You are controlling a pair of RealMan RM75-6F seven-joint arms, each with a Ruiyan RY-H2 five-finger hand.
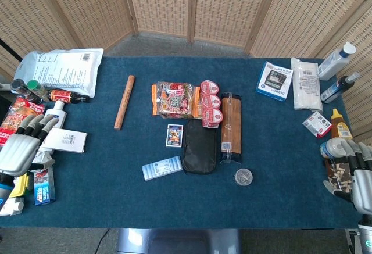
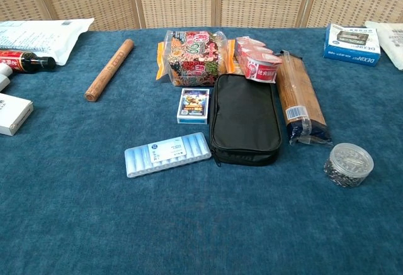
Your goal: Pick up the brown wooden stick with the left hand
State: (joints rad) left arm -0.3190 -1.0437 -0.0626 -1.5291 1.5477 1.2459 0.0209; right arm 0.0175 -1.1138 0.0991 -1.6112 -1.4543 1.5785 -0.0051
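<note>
Left hand (image 1: 20, 149), empty and fingers apart, should cross to the brown wooden stick (image 1: 124, 102) and grasp mid-length.

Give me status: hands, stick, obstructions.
Left robot hand open, over the clutter at table's left edge. Right robot hand open, idle. Stick untouched on the cloth. White box between hand and stick.

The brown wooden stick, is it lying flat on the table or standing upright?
Lying flat: the brown wooden stick rests lengthwise on the blue cloth, untouched by either hand.
</note>
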